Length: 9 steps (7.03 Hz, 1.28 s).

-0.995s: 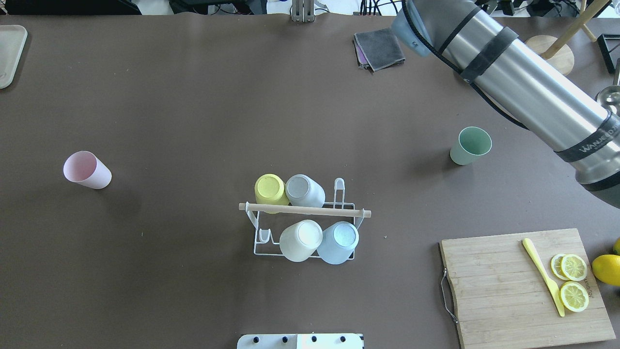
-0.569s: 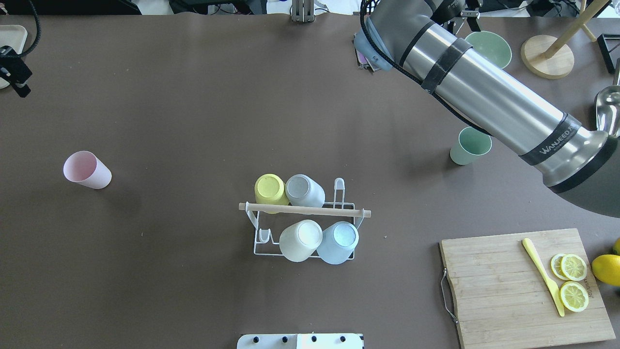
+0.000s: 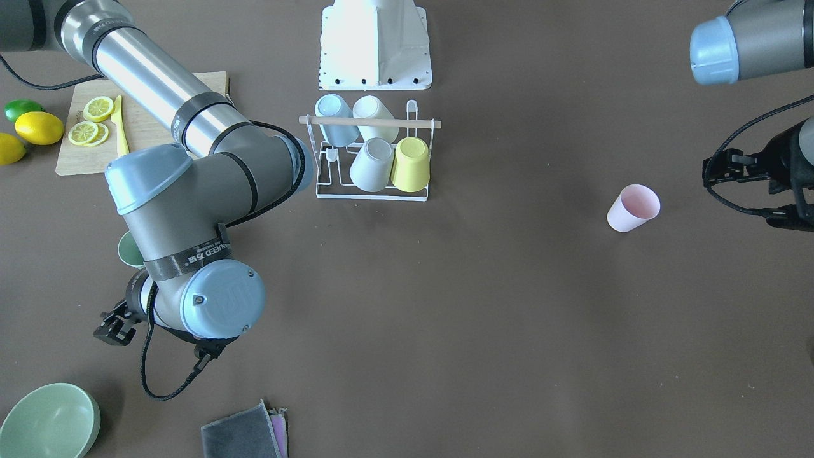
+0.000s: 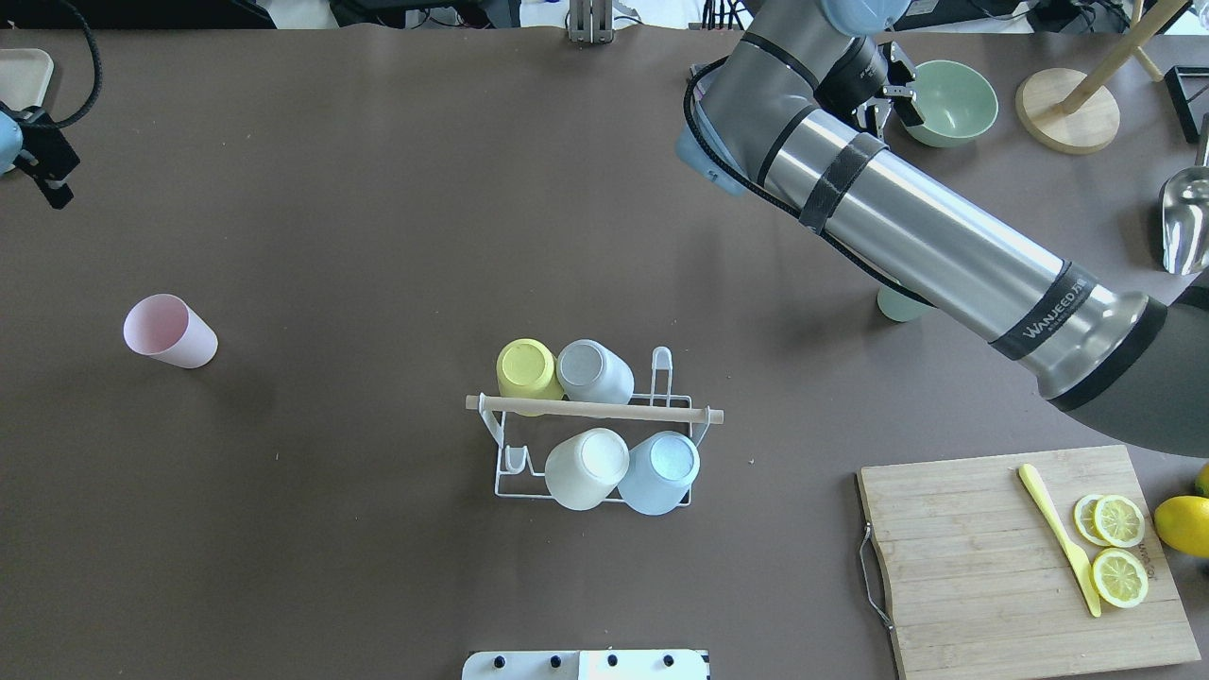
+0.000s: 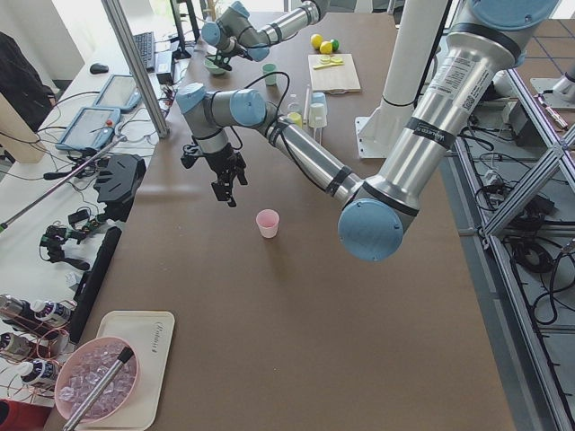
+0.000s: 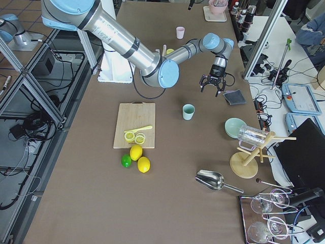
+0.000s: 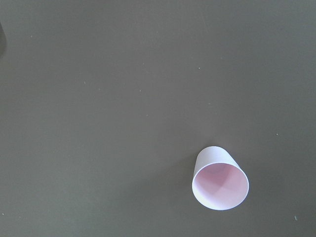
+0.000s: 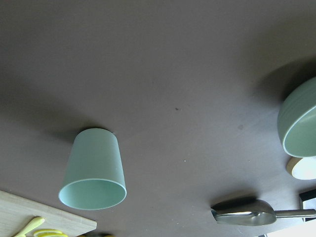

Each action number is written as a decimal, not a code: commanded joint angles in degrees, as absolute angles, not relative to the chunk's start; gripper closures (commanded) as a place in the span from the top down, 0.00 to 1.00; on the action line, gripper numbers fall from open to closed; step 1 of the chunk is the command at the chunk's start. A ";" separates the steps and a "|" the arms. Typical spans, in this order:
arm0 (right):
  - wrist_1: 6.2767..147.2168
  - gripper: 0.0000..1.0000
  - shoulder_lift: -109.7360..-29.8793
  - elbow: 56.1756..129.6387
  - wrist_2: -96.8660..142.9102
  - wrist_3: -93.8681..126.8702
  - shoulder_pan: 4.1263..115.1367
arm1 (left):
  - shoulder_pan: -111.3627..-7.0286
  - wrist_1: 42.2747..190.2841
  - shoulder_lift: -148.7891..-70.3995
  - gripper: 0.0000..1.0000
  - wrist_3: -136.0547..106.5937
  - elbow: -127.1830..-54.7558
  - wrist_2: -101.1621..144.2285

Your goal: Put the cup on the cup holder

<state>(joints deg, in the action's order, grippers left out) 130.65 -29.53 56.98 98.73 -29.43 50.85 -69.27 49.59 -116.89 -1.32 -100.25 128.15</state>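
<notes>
1. Step in hand: approach. Neither hand has a cup; four cups already sit inverted on the cup holder point(image 4: 595, 430) near the middle of the bench point(image 4: 378, 236), toward the robot's edge, and two prongs look free.
2. Cups not yet placed: the pink cup point(image 4: 170, 331) stands upright toward the bench's left end; the green cup point(image 8: 94, 170) stands upright toward the right end, between the cutting board point(image 4: 1020, 557) and the green bowl point(image 4: 954, 102).
3. Right hand point(image 4: 883, 99): above the bench near the far edge, just beside the green bowl, fingers spread apart, holding and touching nothing.
4. Left hand point(image 4: 42, 165): near the far left corner, empty; its fingers are spread wide open.
5. Next move, as judged: lower one hand over a cup, grip its wall, invert it onto a free prong.
</notes>
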 commanded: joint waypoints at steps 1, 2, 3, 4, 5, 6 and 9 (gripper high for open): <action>130.61 1.00 -30.58 56.95 98.53 -30.23 49.23 | -62.61 49.22 -119.51 0.98 -1.41 -94.79 127.79; 130.17 1.00 -30.93 56.95 98.53 -30.06 48.70 | -62.40 49.39 -122.05 0.98 -1.32 -89.26 128.23; 129.91 1.00 -31.37 57.04 98.61 -29.97 48.17 | -62.23 49.57 -123.99 0.98 -1.23 -84.95 128.41; 128.60 1.00 -31.90 56.95 98.53 -29.97 47.64 | -61.62 49.74 -124.45 0.98 1.29 -82.03 128.50; 127.37 1.00 -32.43 56.95 98.53 -30.06 47.20 | -61.61 50.88 -126.37 0.98 4.02 -76.52 128.50; 127.01 1.00 -32.52 56.95 98.53 -30.06 46.24 | -61.09 51.41 -128.91 0.98 3.78 -71.24 128.50; 124.72 1.00 -33.57 57.04 98.44 -29.88 44.65 | -57.93 51.42 -129.46 0.98 3.08 -67.25 128.76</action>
